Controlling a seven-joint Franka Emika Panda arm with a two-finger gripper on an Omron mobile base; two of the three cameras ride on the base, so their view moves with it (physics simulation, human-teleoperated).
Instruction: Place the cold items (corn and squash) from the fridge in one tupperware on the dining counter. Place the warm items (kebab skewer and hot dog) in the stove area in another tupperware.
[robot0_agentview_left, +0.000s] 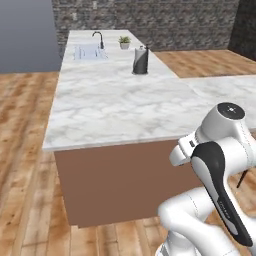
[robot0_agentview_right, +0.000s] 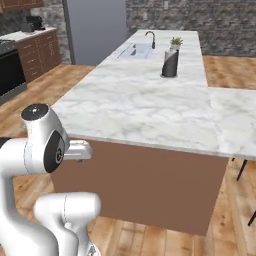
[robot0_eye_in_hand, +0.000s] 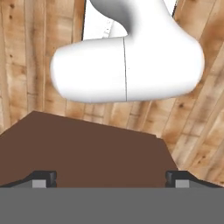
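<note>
The dining counter (robot0_agentview_left: 115, 100) (robot0_agentview_right: 145, 107), a long marbled slab on brown base panels, stands right in front of the base. My arm is folded low before it. In the hand view my gripper (robot0_eye_in_hand: 111, 179) is open with nothing between its widely spread fingertips (robot0_eye_in_hand: 43, 178), and it looks down on a brown panel (robot0_eye_in_hand: 83, 153) and the wood floor. The grey fridge (robot0_agentview_right: 95, 30) stands shut at the far left of the room. The black oven front of the stove (robot0_agentview_right: 9, 72) shows at the left edge. The kebab skewer and the hot dog are out of view.
On the far end of the counter are a sink with a black faucet (robot0_agentview_left: 90, 50) (robot0_agentview_right: 137, 47), a small potted plant (robot0_agentview_left: 124, 42) (robot0_agentview_right: 175, 43) and a dark paper-towel holder (robot0_agentview_left: 141, 61) (robot0_agentview_right: 170, 63). Brown cabinets (robot0_agentview_right: 40, 52) stand by the stove. Dark chair legs (robot0_agentview_right: 242, 170) show at the right.
</note>
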